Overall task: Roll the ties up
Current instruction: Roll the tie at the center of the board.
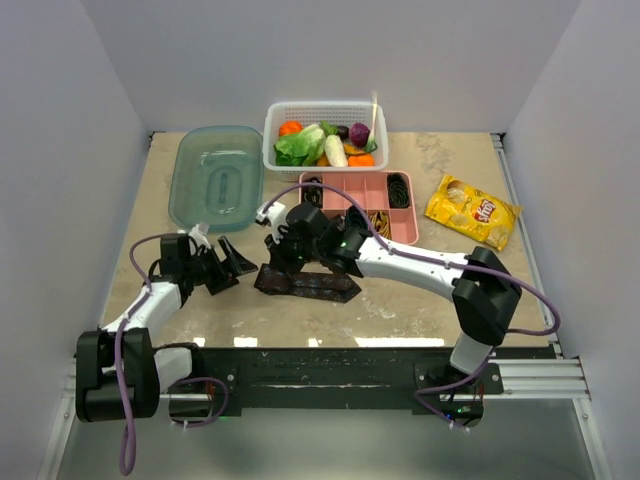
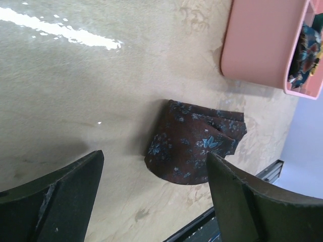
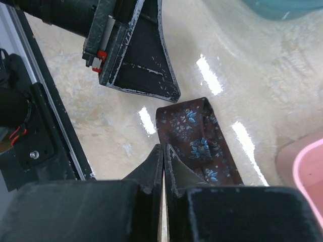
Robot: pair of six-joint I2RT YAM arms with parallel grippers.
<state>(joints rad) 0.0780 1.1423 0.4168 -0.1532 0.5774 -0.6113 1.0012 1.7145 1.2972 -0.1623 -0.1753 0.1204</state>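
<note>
The bench [image 1: 430, 300] carried the dark flowered tie [image 1: 306, 284] near the middle of its near edge. It was folded flat and not yet a roll, so I judge the rolling was only starting. The right tool [image 3: 164, 151] was pressed together at the tie's end; whether it caught cloth, I cannot tell. The left tool [image 1: 232, 260] stood spread beside it. The next move probably needs a firm pinch, then turning. The left wrist view showed the stacked folds.
</note>
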